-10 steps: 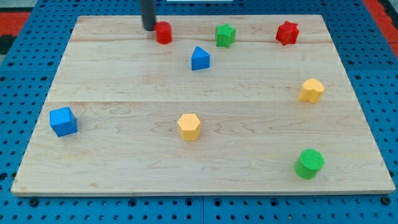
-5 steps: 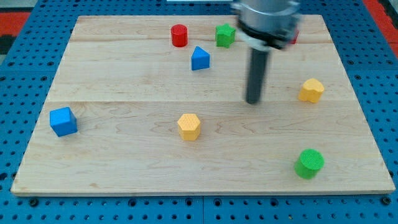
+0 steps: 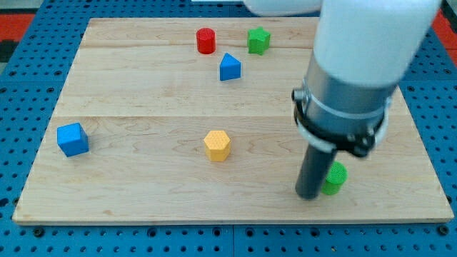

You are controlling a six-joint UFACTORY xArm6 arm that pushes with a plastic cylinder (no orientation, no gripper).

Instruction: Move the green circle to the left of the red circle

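Observation:
The green circle [image 3: 335, 177] lies near the board's bottom right, partly hidden behind my rod. My tip [image 3: 308, 195] rests on the board, touching the green circle's left side. The red circle [image 3: 206, 40] stands near the view's top, left of centre, far from the green circle. The arm's wide white and grey body covers the upper right of the view.
A green star-like block [image 3: 258, 40] sits right of the red circle. A blue triangular block [image 3: 229, 67] lies just below them. A yellow hexagon [image 3: 217, 145] is at the centre, a blue cube [image 3: 73, 139] at the left. The wooden board [image 3: 143, 100] lies on a blue pegboard.
My tip moved from beside the red circle at the top, across the board, down to the green circle's left side. The red circle shifted slightly right. The arm now hides the right-hand blocks.

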